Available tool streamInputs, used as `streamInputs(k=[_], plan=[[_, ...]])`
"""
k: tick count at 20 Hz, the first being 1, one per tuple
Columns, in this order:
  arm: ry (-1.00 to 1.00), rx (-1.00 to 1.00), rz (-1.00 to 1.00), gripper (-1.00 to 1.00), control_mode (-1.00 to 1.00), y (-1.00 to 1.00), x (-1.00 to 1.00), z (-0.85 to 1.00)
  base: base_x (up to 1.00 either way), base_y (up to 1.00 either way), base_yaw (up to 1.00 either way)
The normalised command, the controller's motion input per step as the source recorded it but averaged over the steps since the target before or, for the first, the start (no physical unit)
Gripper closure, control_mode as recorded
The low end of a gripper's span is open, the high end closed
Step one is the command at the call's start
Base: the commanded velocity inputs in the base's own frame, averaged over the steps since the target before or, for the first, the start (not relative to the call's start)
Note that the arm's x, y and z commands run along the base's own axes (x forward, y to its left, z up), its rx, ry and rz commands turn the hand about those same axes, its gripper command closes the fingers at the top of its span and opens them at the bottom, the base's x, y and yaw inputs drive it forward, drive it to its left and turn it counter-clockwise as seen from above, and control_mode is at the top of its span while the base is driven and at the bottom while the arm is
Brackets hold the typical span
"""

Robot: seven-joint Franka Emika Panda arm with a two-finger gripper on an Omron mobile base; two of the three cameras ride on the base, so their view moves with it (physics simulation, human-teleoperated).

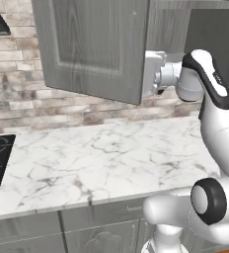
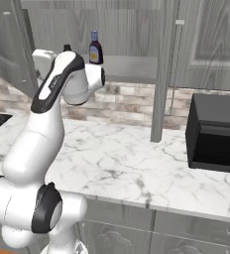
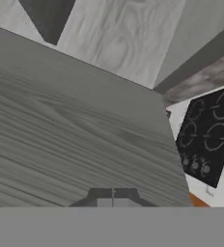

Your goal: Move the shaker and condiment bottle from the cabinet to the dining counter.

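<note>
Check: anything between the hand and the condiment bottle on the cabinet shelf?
No. The hand, shut, presses against the open left cabinet door. The condiment bottle stands on the shelf on the hand's side of that door, past the arm's wrist.

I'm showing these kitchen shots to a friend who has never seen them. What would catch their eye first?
Probably the white arm reaching up to the open grey cabinet, its shut claw pressed close to the wood-grain door. Next, the condiment bottle with its blue cap on the cabinet shelf, the black shaker peeking out behind the arm, above the marble worktop.
</note>
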Motion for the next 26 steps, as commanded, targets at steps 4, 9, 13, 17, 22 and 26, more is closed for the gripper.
streamInputs(k=[4,9,13,17,22,26], plan=[[-0.34,-0.02,0.08,1.00,-1.00,1.00,-1.00,0.00,0.00,0.00,0.00],[-0.32,-0.02,0.06,1.00,-1.00,1.00,-1.00,0.00,0.00,0.00,0.00],[-0.28,-0.05,0.02,1.00,-1.00,1.00,-0.88,-0.06,0.00,0.00,0.00],[-0.11,0.00,0.00,1.00,-1.00,0.95,-0.18,-0.08,0.00,0.00,0.00],[0.00,0.00,0.00,1.00,-1.00,0.56,0.46,-0.17,0.00,0.00,0.00],[0.01,-0.02,-0.01,1.00,-1.00,0.30,0.44,-0.16,0.00,0.00,0.00]])
